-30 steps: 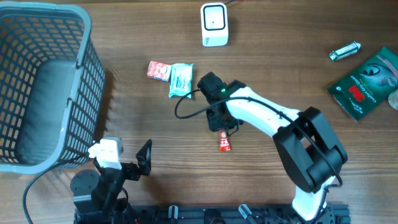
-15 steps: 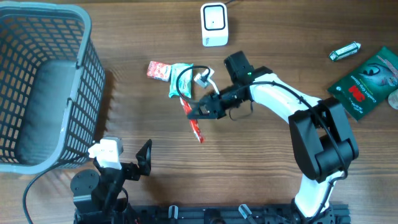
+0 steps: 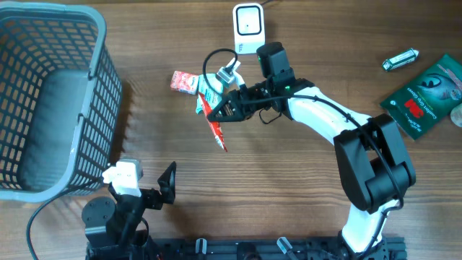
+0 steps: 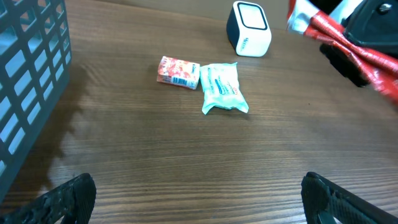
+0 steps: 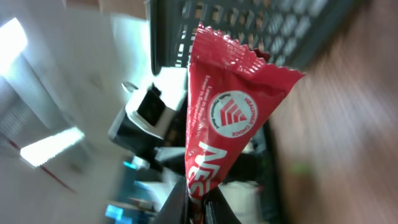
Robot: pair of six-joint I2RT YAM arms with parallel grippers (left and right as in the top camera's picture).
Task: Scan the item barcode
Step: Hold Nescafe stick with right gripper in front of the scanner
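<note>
Right claw is clamped tight around the middle of the red sachet and holds it up off the table. That spot is a bit nearer the robot than the scanner and off to the side where the basket sits. The sachet is tilted, one end pointing away from the scanner.

From overhead it crosses the edge of the teal pack, which lies flat on the wood. A small orange-red pack sits just beside that one, further from the scanner.

The claw's own cable loops up between sachet and scanner, so the cable and the claw body are what sit in that line. Can't make out any barcode on the sachet.

Well off on the scanner's other side are a silver wrapper and a green packet. The basket is far off the opposite way.

Left claw is spread wide with nothing in it, far from the scanner by the near table edge.
</note>
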